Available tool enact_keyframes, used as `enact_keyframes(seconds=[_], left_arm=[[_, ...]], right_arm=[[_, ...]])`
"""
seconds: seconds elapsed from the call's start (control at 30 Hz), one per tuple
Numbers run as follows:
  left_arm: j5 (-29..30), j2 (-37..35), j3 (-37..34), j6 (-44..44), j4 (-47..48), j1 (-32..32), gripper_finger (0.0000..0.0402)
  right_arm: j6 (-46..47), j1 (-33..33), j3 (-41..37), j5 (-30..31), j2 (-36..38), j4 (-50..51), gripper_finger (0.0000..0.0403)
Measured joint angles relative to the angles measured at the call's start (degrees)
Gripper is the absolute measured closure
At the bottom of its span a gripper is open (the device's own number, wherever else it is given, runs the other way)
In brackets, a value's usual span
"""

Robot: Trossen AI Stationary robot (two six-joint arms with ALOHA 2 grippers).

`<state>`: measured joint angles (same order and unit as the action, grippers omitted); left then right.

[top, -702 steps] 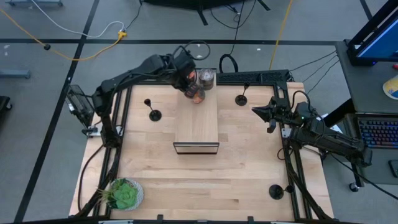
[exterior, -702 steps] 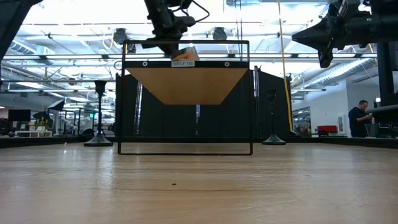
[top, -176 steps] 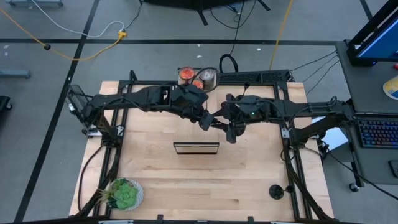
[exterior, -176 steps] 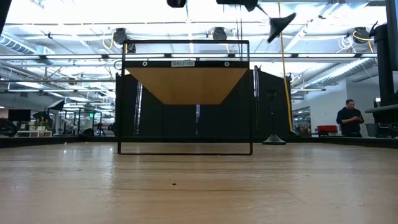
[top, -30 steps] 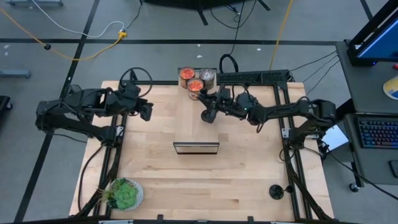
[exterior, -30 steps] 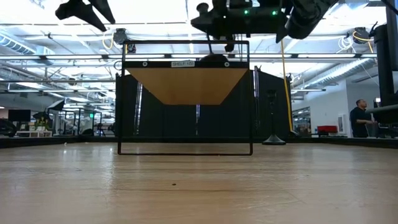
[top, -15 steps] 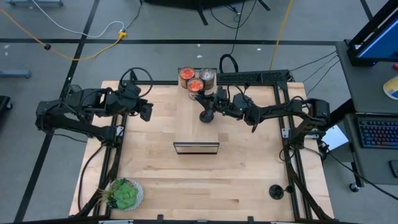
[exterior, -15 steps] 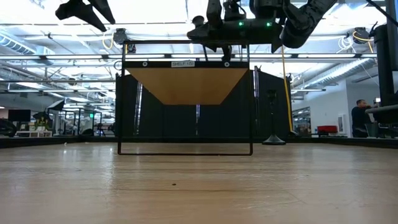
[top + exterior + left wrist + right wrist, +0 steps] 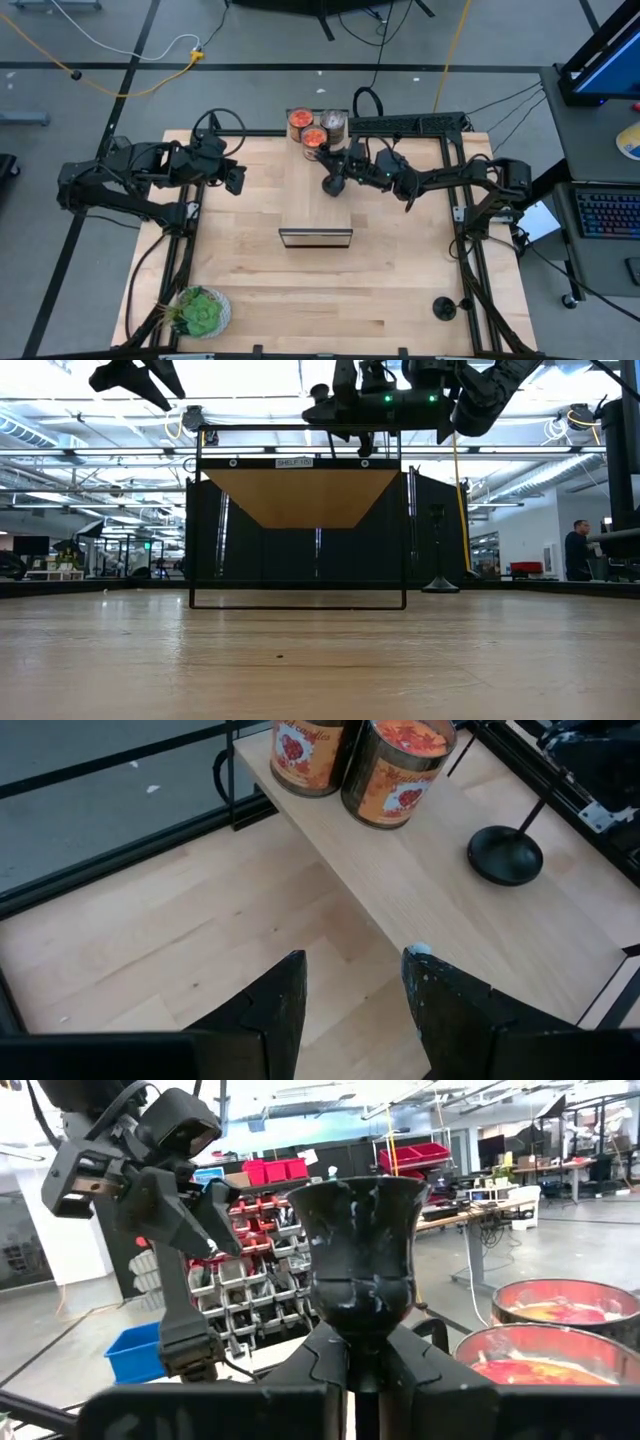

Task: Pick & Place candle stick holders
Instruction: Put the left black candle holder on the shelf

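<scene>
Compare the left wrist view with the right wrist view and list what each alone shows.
Only the left wrist view shows the candle holder's round base resting on the wooden shelf, and the open left end effector over the table. Only the right wrist view shows the holder's cup top, clamped by the right end effector, with the left arm and the room behind. Both show the two orange jars.

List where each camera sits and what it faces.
High: overhead, facing straight down on the table; both arms show, left pincer at the left edge, right pincer over the shelf.
Low: table height, facing the shelf's front; both arms overhead.
Left wrist: looks past its open pincer at two orange jars.
Right wrist: looks past its pincer, shut on a candle stick holder.
Shared: both wrist views show the orange jars.
</scene>
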<state>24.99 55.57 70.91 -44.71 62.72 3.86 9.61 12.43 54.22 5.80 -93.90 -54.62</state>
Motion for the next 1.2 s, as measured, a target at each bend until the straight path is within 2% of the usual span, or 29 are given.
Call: enact_keyframes(seconds=[0.43,0.73,1.2], left_arm=[[0.0,0.0,0.0,-0.02,0.02,0.0,0.0229],[0.0,0.02,0.0,0.33,0.02,0.0,0.0229],[-0.02,0.02,0.0,1.11,0.07,-0.02,0.0229]], right_arm=[[0.11,0.02,0.0,0.11,-0.01,1.07,0.0375],[0.0,0.02,0.0,0.11,0.0,1.69,0.038],[-1.56,-0.38,0.04,0.42,6.43,10.59,0.0379]])
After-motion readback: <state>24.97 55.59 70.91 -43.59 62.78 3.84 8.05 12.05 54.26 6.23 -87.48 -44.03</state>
